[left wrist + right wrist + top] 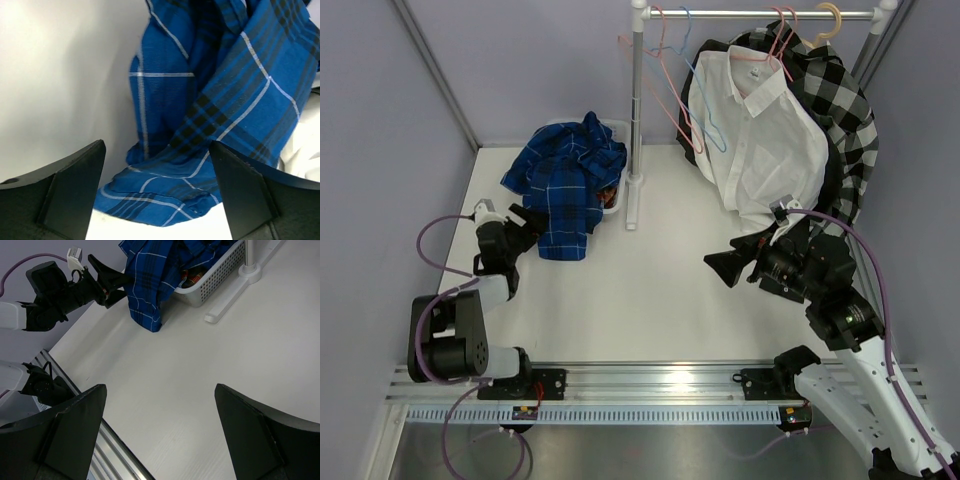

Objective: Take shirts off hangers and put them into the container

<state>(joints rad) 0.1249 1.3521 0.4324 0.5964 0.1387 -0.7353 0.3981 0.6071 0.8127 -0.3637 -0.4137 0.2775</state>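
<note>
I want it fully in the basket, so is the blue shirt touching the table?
Touching. The right wrist view shows the blue shirt draped over the basket rim, its lower end resting on the table with no gap beneath.

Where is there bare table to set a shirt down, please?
Free: the middle of the table, between the left claw and right claw, nearer than the rack foot. Crowded: far left, basket and blue shirt; far right, under the white shirt.
</note>
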